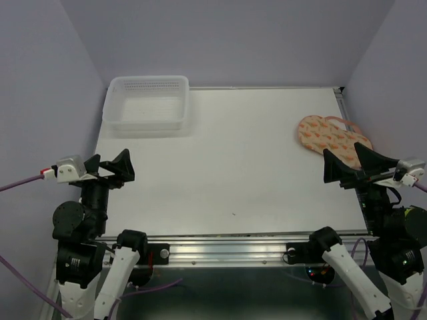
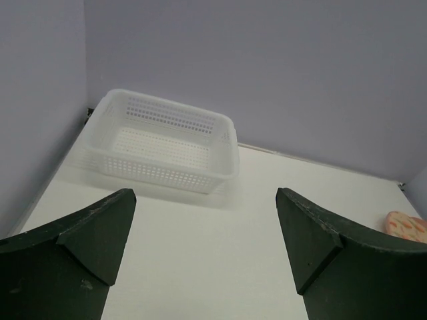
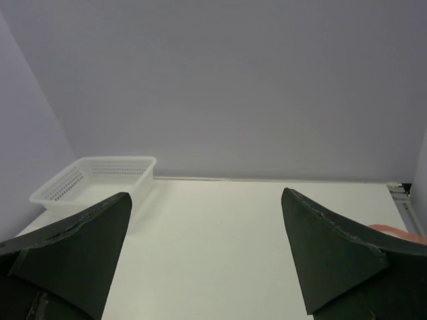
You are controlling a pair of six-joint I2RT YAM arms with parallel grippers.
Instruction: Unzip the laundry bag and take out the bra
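While no step is begun, the table carries a basket far left and the laundry bag at its right edge, just beyond the right pincer. That one and the left pincer stand apart, empty. Next likely calls for the right arm reaching the bag to unzip it; the bra is unseen.

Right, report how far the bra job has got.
Done: nothing; the laundry bag lies untouched on the right. In hand: nothing; both arms' jaws stand open and empty, neither on it. Left: unzipping it and taking out the bra, which isn't visible.
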